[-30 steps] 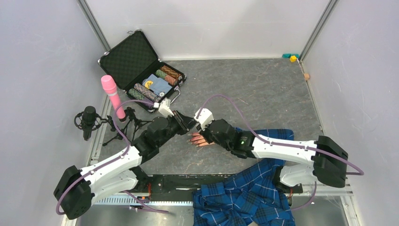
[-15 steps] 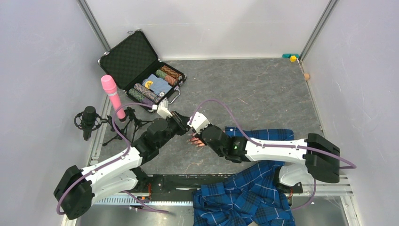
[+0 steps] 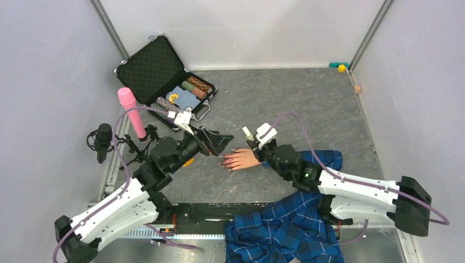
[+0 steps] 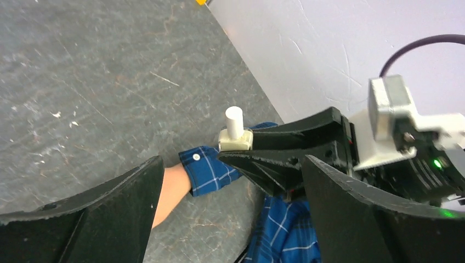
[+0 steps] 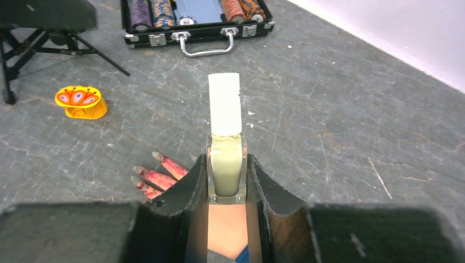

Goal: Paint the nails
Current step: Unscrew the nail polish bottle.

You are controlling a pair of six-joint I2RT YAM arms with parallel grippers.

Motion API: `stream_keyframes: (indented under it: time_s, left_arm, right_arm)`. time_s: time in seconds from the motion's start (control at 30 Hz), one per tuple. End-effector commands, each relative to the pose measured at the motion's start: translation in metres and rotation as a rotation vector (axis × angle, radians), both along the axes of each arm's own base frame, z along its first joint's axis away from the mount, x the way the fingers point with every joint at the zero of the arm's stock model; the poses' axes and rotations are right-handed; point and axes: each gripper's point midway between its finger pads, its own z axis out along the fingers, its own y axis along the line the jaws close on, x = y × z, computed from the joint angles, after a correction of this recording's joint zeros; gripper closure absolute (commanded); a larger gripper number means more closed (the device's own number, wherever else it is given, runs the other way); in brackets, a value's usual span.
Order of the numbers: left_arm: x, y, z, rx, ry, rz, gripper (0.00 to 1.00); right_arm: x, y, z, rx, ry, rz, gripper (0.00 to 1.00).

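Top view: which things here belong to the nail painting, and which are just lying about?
Job in hand:
mannequin hand
its nails
polish bottle, clamped in the right gripper

Lying about:
chip case
pink microphone
black microphone on its tripod
orange toy

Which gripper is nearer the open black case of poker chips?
Left. The left gripper sits near the black case; the right gripper, holding a white-capped clear bottle, is farther right.
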Motion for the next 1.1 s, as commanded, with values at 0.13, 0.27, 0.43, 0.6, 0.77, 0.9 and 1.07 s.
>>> stream_keyframes:
  time_s: [0.13, 0.27, 0.43, 0.6, 0.77, 0.9, 1.07]
  left_arm:
    - [-0.02, 0.002, 0.011, 0.125, -0.185, -0.119, 0.0]
    - [-0.033, -0.012, 0.007, 0.134, -0.192, -0.235, 0.0]
    - [-0.053, -0.027, 0.014, 0.083, -0.214, -0.376, 0.08]
    - [-0.053, -0.029, 0.016, 0.028, -0.223, -0.376, 0.21]
    - [-0.057, -0.033, 0.016, 0.014, -0.213, -0.406, 0.34]
    - [-0.059, -0.035, 0.018, -0.003, -0.219, -0.421, 0.39]
    - [-0.059, -0.038, 0.016, -0.004, -0.214, -0.43, 0.48]
  right_arm:
    - [-0.032, 0.012, 0.027, 0.239, 0.06, 0.393, 1.0]
    - [-0.059, 0.024, 0.046, 0.335, 0.099, 0.577, 1.0]
    - [-0.082, 0.033, 0.061, 0.405, 0.142, 0.706, 1.0]
    - [-0.086, 0.035, 0.056, 0.423, 0.164, 0.729, 1.0]
    - [-0.09, 0.038, 0.055, 0.427, 0.176, 0.756, 1.0]
    - [-0.091, 0.041, 0.052, 0.414, 0.188, 0.771, 1.0]
    - [-0.091, 0.042, 0.049, 0.411, 0.202, 0.773, 1.0]
